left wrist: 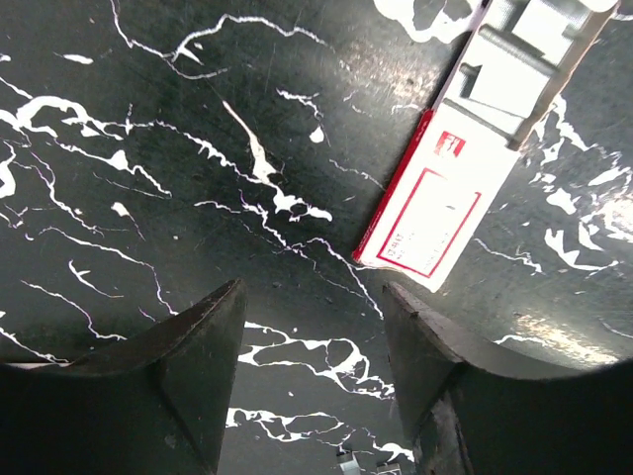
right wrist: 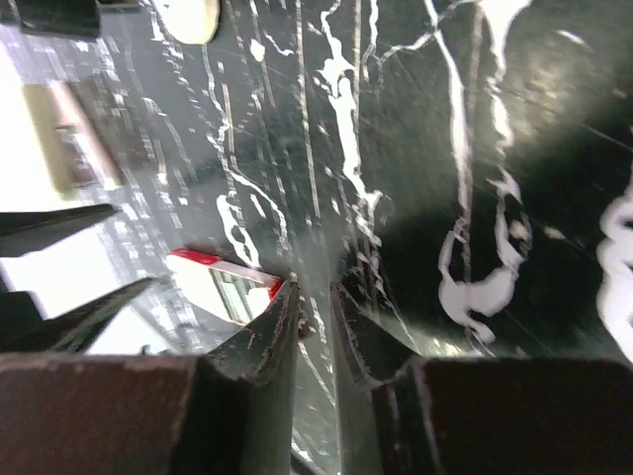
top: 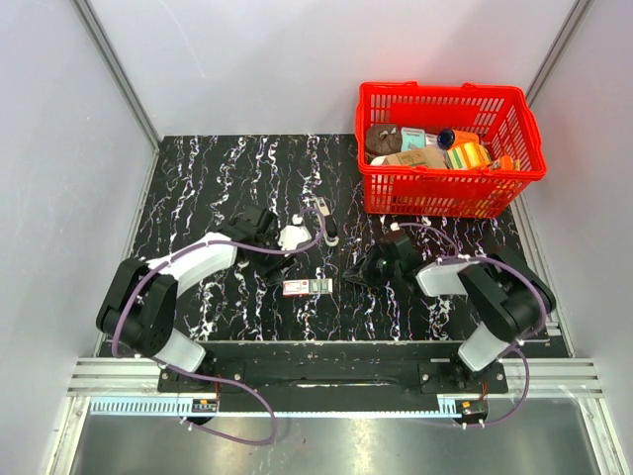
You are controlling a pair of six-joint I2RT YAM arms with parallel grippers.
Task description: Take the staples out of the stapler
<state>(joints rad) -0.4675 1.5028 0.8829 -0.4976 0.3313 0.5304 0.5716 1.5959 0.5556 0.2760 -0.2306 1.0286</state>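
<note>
A flat red-and-white labelled staple box lies mid-table, with a pale grey ridged part sticking out of one end. The white thing just beyond it is part of the left arm's wrist; in the right wrist view it is a cream blur. My left gripper hovers open over bare table, with the box ahead and right of its fingers. Tiny pale metal bits lie below them. My right gripper is nearly shut and empty, with the box just to its left.
A red plastic basket full of assorted items stands at the back right. A small black-and-white object lies right of the left arm's white wrist part. The black marbled mat ends at grey walls on both sides.
</note>
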